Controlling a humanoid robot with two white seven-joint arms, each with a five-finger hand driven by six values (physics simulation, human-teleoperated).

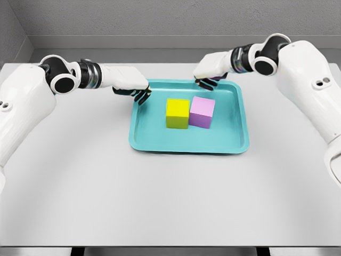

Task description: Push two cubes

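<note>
While both cubes already touch at the tray's middle, you only need to hold them there.
Tray [139,140]: your landmark.
Yellow cube [177,113]: centre-left; pink cube [202,112] against it.
Left hand [134,86]: curled, empty, at tray's far-left rim.
Right hand [210,69]: curled, empty, over far rim; keep pushes level.

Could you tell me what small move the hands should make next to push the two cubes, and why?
Probably lower the left hand toward the yellow cube. The yellow cube and the purple cube sit side by side, apparently touching, in the teal tray. Neither hand touches a cube: the left is at the tray's left rim, the right hand at its far rim.
</note>
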